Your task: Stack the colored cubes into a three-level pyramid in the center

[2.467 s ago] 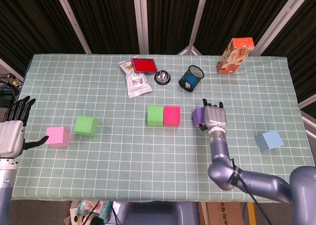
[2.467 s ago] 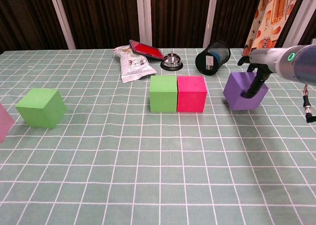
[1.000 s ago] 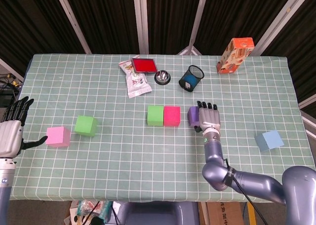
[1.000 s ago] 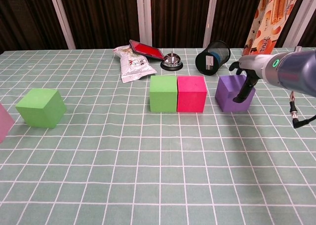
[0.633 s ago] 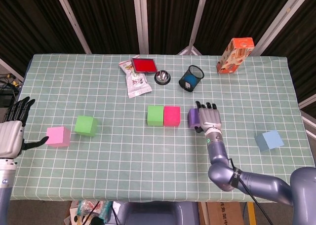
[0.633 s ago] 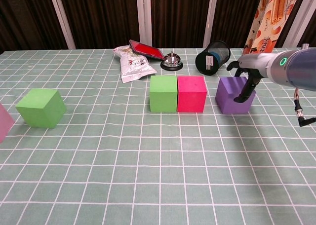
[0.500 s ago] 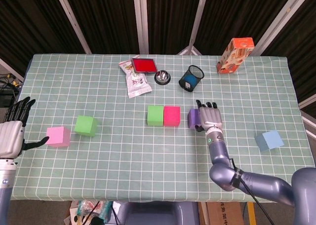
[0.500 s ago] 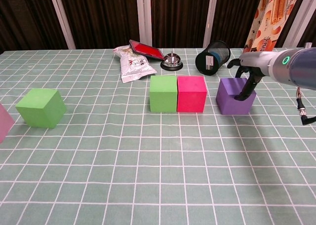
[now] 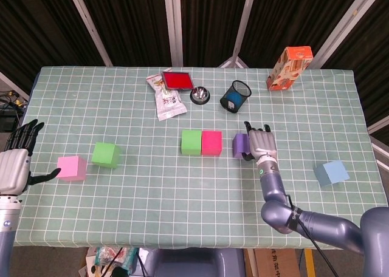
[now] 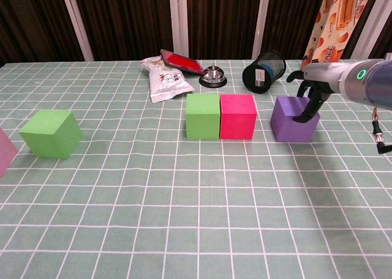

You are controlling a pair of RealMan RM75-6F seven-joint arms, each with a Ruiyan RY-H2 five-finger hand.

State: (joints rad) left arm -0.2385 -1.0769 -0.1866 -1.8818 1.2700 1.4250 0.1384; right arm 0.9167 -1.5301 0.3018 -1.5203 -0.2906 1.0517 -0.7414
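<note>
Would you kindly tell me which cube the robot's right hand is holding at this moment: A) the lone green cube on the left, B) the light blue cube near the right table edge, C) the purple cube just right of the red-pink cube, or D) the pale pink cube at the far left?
C: the right hand grips the purple cube, with a small gap between it and the red-pink cube.

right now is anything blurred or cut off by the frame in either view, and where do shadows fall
Head view: sharp overall, the left hand partly cut by the left frame edge. Chest view: sharp too, the pink cube cropped at the left edge, and soft shadows beside the purple cube and under the right hand.
</note>
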